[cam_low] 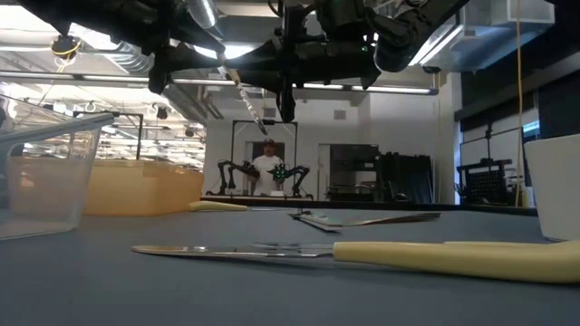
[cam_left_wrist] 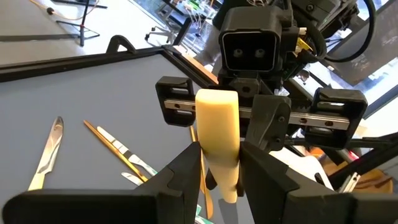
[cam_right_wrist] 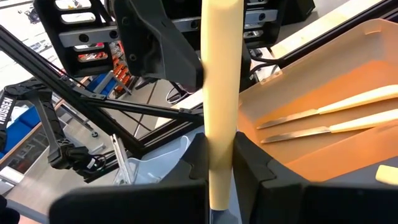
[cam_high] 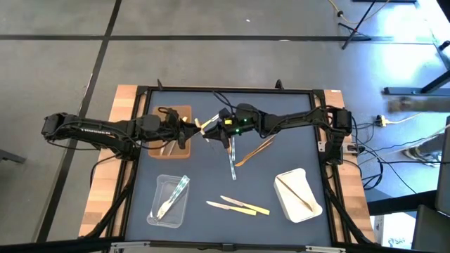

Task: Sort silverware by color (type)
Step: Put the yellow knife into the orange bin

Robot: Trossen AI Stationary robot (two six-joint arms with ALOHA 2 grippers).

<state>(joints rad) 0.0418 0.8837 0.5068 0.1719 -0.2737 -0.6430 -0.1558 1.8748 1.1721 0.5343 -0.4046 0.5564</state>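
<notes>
A pale yellow utensil hangs in the air above the counter, between the two arms and just beside the brown tray. Both pincers are at its handle at once: the left pincer is around it near one end, and the right pincer is around it close by, facing the left one. This looks like a hand-over, the piece passing from one arm to the other so that it can reach a tray on the far side; which arm is giving and which is taking cannot be told.

The brown tray already holds two yellow-handled knives lying side by side, which suggests it is the place for the yellow kind. On the dark mat more silverware waits: a clear silvery piece and thin wooden sticks near the middle, and a few yellow pieces near the front edge. The clear tray at front left holds clear pieces, and the white tray at front right holds a wooden one, so sorting seems partly done.
</notes>
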